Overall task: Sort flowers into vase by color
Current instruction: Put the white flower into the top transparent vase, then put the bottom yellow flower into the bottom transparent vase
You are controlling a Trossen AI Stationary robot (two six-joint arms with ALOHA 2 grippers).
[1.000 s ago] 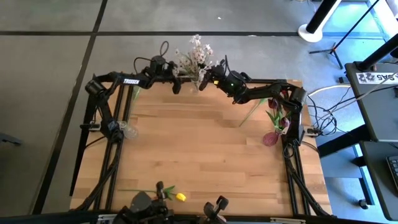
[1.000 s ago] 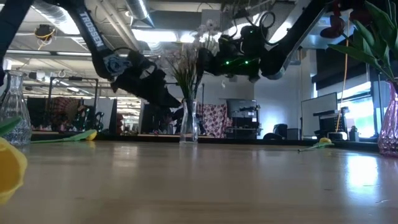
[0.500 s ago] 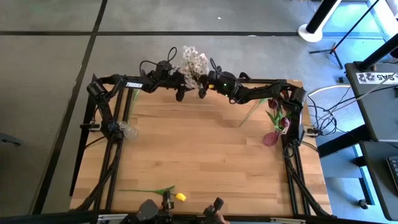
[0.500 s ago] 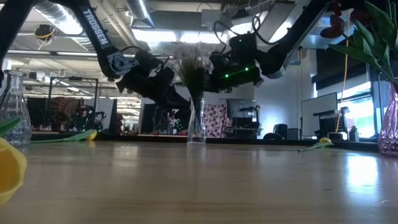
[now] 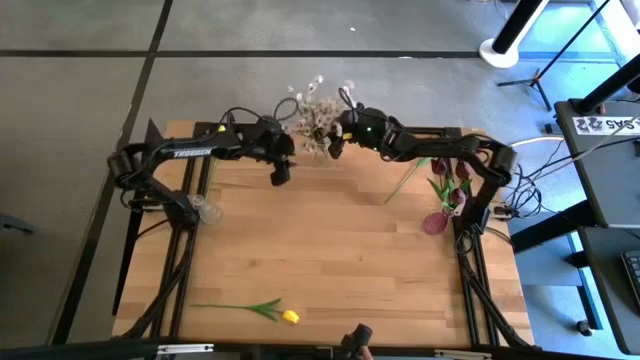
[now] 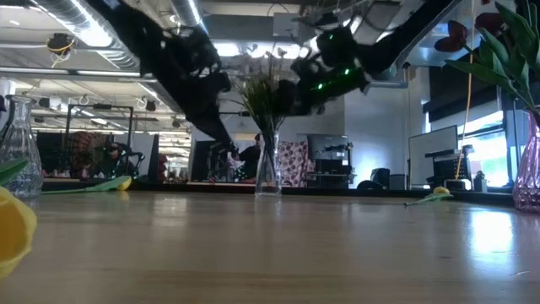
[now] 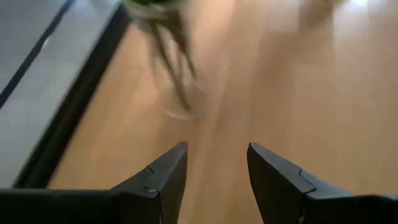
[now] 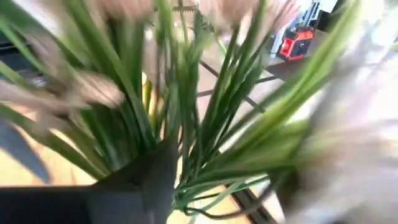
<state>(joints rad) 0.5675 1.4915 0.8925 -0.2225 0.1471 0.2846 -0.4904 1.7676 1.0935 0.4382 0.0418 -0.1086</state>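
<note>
Pale blossom spray (image 5: 316, 108) stands in clear vase (image 6: 267, 165) at far edge, between open left gripper (image 5: 279, 172) and right gripper (image 5: 334, 146), its fingers spread around stems.

bare table middle (image 5: 330, 250) passable; far edge blocked by blossom vase (image 6: 268, 173), both arms

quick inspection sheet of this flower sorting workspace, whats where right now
surface: wooden table, mostly bare.
job's things: pale blossom sprays in a clear vase at the far edge; maroon tulips in a pink vase at right; empty clear vase at left; yellow tulip lying near the front edge.
clutter: nothing seen.
grippers: left claw open, empty, beside the sprays; right claw at the sprays, grip unclear.
cables: black leads off the right edge.
surroundings: grey floor, desks at right.
</note>
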